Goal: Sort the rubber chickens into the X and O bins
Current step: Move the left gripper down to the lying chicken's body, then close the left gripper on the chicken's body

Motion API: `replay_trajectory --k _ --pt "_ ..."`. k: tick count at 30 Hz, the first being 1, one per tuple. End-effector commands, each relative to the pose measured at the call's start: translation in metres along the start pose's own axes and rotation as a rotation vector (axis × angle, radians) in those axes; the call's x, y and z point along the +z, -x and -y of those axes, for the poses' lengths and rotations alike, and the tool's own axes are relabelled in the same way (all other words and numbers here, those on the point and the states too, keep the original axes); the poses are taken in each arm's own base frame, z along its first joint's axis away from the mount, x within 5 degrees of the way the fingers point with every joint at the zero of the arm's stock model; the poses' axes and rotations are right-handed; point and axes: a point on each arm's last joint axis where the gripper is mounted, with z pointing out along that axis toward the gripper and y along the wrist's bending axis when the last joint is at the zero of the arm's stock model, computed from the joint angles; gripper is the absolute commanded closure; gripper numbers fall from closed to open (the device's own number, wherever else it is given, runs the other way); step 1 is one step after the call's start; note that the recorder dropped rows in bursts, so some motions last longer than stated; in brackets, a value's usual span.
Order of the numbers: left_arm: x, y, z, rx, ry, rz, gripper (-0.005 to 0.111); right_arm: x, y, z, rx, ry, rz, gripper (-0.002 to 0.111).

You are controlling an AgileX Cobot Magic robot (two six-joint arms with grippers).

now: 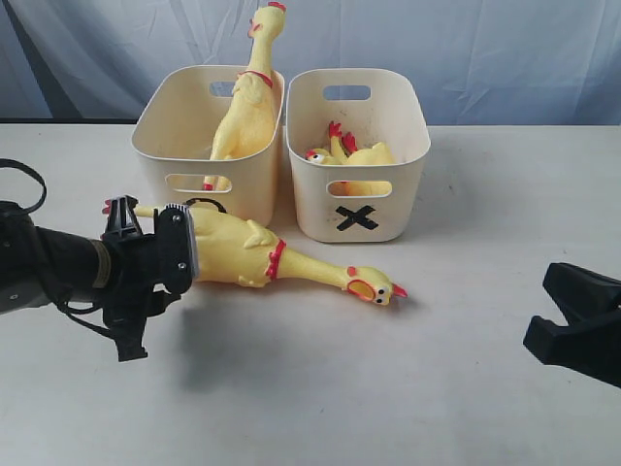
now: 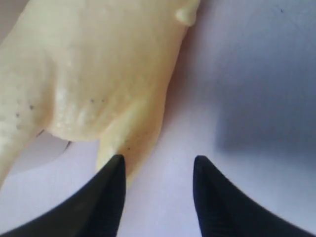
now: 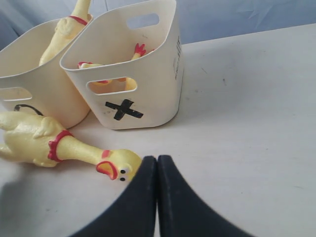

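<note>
A long yellow rubber chicken (image 1: 247,254) lies on the table in front of the bins, head (image 1: 374,285) pointing right. My left gripper (image 1: 184,254) is at its tail end and stands open (image 2: 158,163). One fingertip (image 2: 114,170) touches the chicken's body (image 2: 94,74); table and a bit of the chicken show between the fingers. The left bin (image 1: 175,126) holds an upright long chicken (image 1: 250,97), and its mark is mostly hidden. Small chickens (image 1: 361,153) lie in the X bin (image 1: 403,126). My right gripper (image 1: 568,316) is shut and empty (image 3: 157,160), well to the right of the lying chicken's head (image 3: 117,164).
The bins stand side by side at the back middle, the X mark (image 3: 123,109) facing forward. A blue cloth backdrop (image 1: 485,49) hangs behind the table. Bare tabletop (image 1: 408,388) lies between my two grippers and to the right of the X bin.
</note>
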Motion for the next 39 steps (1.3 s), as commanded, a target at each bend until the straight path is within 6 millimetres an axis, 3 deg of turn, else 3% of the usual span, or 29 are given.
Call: replay_trajectory --k 1,4,7,10,24,39 --pt "-0.014 0.005 -0.008 0.02 0.045 0.011 0.065 0.0 0.0 0.001 -0.009 0.003 0.006 0.109" --pt "-0.018 0.007 -0.011 0.029 0.061 0.019 0.06 0.0 -0.001 0.001 -0.008 0.004 0.004 0.109" --pt "-0.018 0.008 -0.011 0.125 0.063 0.025 0.046 0.0 -0.001 0.0 -0.008 0.006 0.003 0.109" --pt "-0.019 0.009 -0.011 0.227 0.069 0.036 0.046 0.0 -0.001 0.0 -0.008 0.006 0.003 0.109" --pt "0.003 0.003 -0.02 0.187 0.044 0.009 0.046 0.0 -0.001 0.0 -0.008 0.006 0.003 0.109" --pt "0.021 -0.001 -0.016 0.147 0.0 -0.01 0.046 0.0 0.0 0.001 -0.008 -0.001 0.008 0.109"
